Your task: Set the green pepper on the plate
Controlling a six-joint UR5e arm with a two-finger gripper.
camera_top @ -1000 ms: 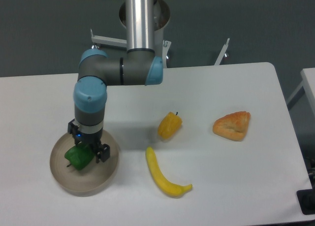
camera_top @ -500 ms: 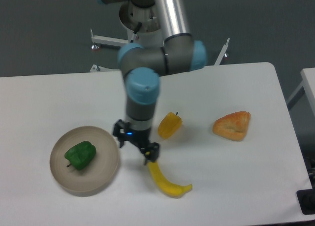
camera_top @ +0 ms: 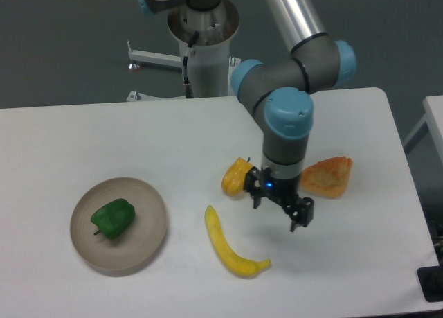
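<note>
White rectangular table carries everything. Grey-and-blue UR5e arm has swung well to the right: a second ago its wrist stood over the dish, half a second ago mid-table, now it hangs between the yellow-orange pepper and the bread piece. Round shallow beige-tan matte plate sits front-left, same spot throughout. Long curved yellow banana lies front-centre, unmoved. Toasted orange-brown wedge of bread rests right of the wrist, just beside it. Small glossy bright-green lobed pepper lies inside the plate, left of its middle, well apart from the arm, no longer between the open fingers as it was a second ago. Small yellow-orange pepper sits just left of the wrist. Black two-finger gripper has fingers spread, nothing between them, above bare table. Judgement: release is done, pepper is settled on the dish, task looks complete; arm is only retreating.
</note>
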